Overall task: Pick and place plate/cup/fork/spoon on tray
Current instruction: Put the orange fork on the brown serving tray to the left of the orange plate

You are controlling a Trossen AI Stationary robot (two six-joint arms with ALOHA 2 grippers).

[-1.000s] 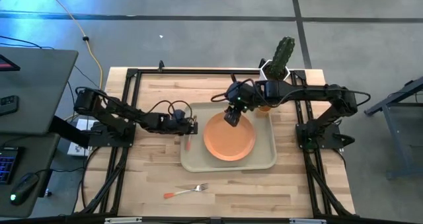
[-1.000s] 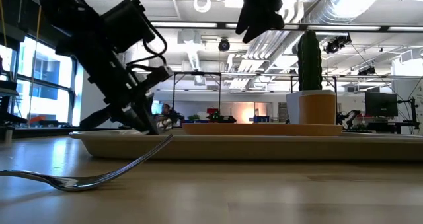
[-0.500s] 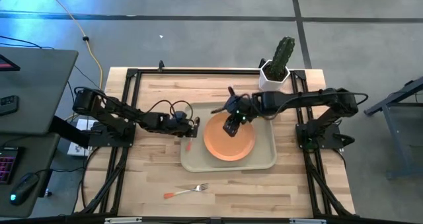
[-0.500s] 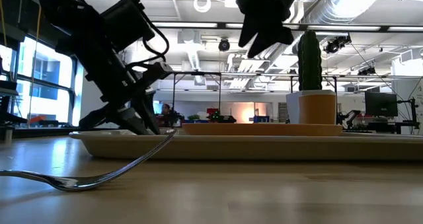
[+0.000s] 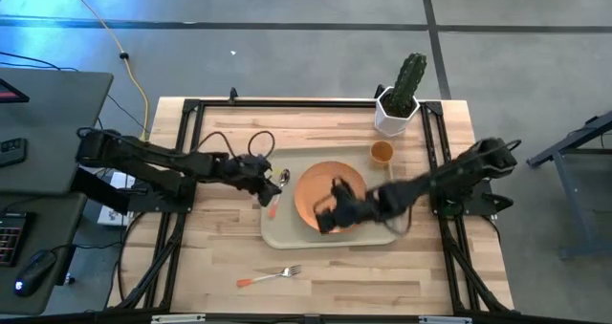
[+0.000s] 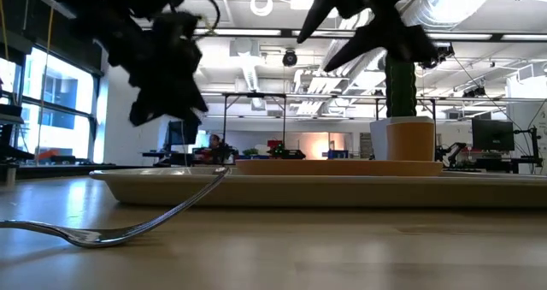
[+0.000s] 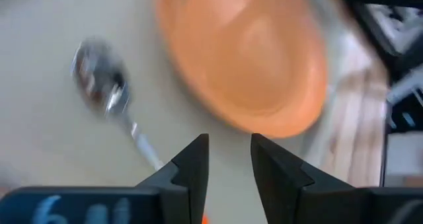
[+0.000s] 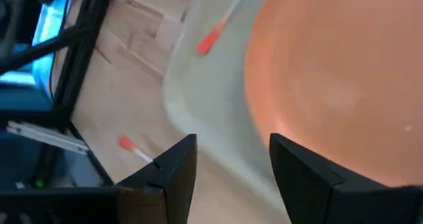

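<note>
Two arms are working over the beige tray (image 5: 387,230) at once. From above, the left gripper (image 5: 263,176) is hovering at the tray's left edge, and its wrist camera is showing the two dark fingers (image 7: 192,168) standing slightly apart with nothing between them. Just beyond those fingers the spoon (image 7: 109,95) is lying on the tray, bowl towards the orange plate (image 7: 248,55); seen from overhead, the spoon (image 5: 278,185) is resting inside the tray's left rim, its red handle pointing towards the tray's near side. The plate (image 5: 316,183) is sitting flat in the middle of the tray. The right gripper (image 5: 330,214) is hanging over the plate's near edge, fingers (image 8: 175,168) partly open and holding nothing. The cup (image 5: 382,153) is standing upright at the tray's far right corner, near a white cactus pot (image 5: 397,112). The fork (image 5: 271,275) is lying alone on the wooden table (image 5: 220,257), well apart from the tray.
</note>
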